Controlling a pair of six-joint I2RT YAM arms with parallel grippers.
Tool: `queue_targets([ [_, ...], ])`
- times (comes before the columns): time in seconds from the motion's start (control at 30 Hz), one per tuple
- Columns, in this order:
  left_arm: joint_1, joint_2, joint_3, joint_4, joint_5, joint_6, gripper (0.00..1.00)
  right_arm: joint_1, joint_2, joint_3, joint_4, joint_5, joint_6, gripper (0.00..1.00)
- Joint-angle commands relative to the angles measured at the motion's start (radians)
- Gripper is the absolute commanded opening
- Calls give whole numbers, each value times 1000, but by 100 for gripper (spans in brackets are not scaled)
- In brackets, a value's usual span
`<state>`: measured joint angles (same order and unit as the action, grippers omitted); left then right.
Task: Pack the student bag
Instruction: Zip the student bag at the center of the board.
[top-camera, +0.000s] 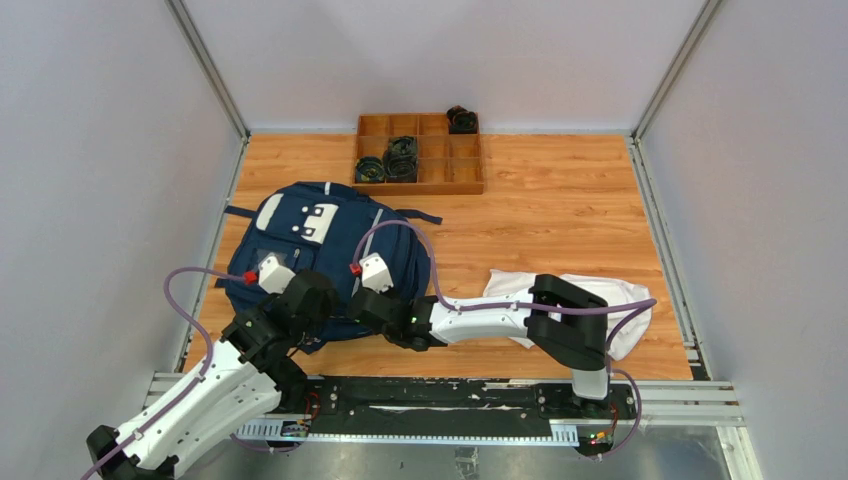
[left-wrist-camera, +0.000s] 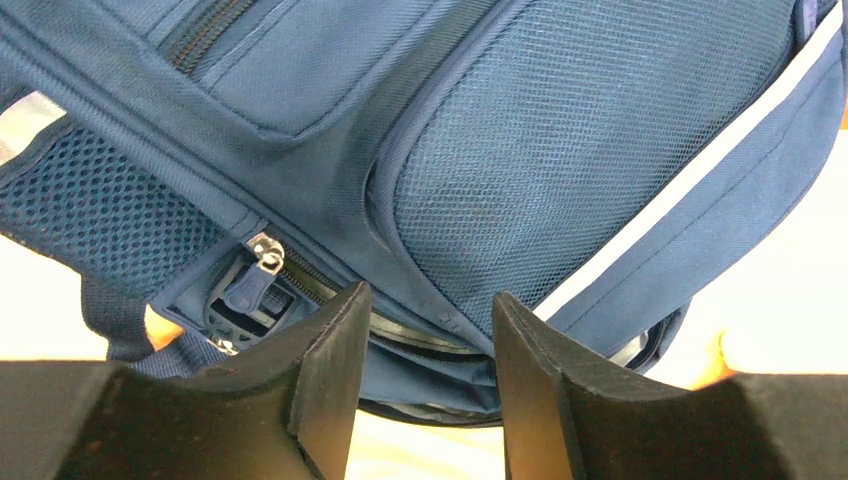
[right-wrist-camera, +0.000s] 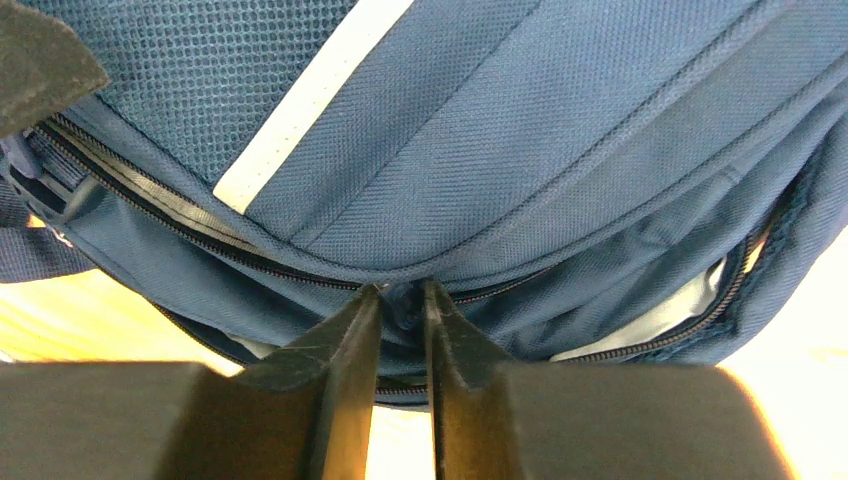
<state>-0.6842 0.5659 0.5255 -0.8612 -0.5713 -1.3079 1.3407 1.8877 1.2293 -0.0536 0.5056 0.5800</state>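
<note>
The student bag is lying on the left of the table, near edge toward both arms. The right gripper is pinching fabric at the zip, jaws narrow; the left gripper is standing half-wide at that edge, holding nothing. The 2 should be gripping opposite zip lips, then parting them gently.

Centre-left of the frame, on the counter: student bag. Behind it, at upper centre by the back edge: compartment tray, with rolled items in the left-hand compartments and one more in the top-right corner. Right of the bag, toward lower right: cloth, partly under the right arm. At the bag's near edge, side by side: left pincer astride the rim, right pincer pinching a fold beside the zip.
</note>
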Motion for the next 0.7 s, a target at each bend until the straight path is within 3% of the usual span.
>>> queue_targets([
  [0.0,32,24,-1,96,24,78,50,11,5,28,-21,82,-6,17],
  [0.03,37,34,3,104,29,87,45,11,1,25,-21,73,-13,5],
  [0.07,42,44,8,106,32,96,41,11,-3,22,-8,54,-42,0],
  [0.27,101,102,39,97,83,154,0,10,-72,-33,46,-13,-180,0],
  [0.67,280,81,76,51,131,317,0,-109,-207,-150,64,-81,-384,0],
])
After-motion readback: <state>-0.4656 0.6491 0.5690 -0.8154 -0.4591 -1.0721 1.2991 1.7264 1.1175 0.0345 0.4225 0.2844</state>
